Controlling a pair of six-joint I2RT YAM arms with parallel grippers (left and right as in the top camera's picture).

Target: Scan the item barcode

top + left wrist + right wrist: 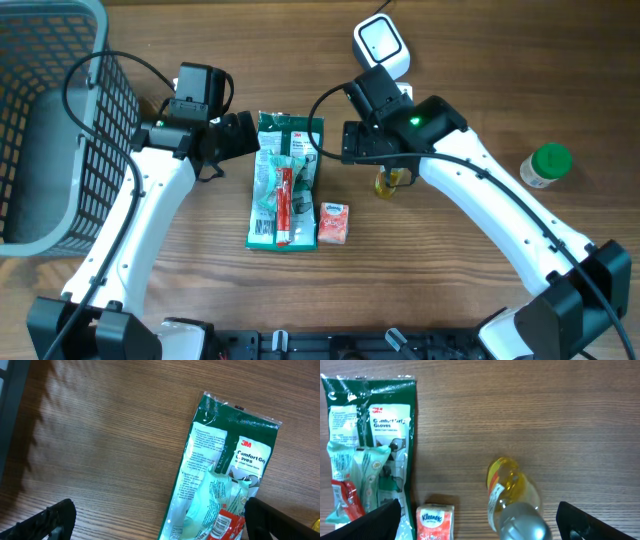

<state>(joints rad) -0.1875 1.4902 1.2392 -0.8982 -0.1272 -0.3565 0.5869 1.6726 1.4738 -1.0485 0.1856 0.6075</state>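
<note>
A green 3M glove package (285, 180) lies flat mid-table with a pale wrapped item and a red barcoded packet (283, 205) on top of it. A white scanner (380, 42) stands at the far edge. My left gripper (160, 526) hangs open above the package's left edge (220, 475), and the red packet (227, 522) is near its right finger. My right gripper (480, 525) is open above a small yellow bottle with a silver cap (512, 497). An orange Kleenex pack (435, 521) sits to the left of the bottle. Neither gripper holds anything.
A grey wire basket (50, 130) fills the left side of the table. A green-capped jar (547, 165) stands at the right. The Kleenex pack (334, 222) lies just right of the glove package, and the yellow bottle (387, 182) sits under the right arm.
</note>
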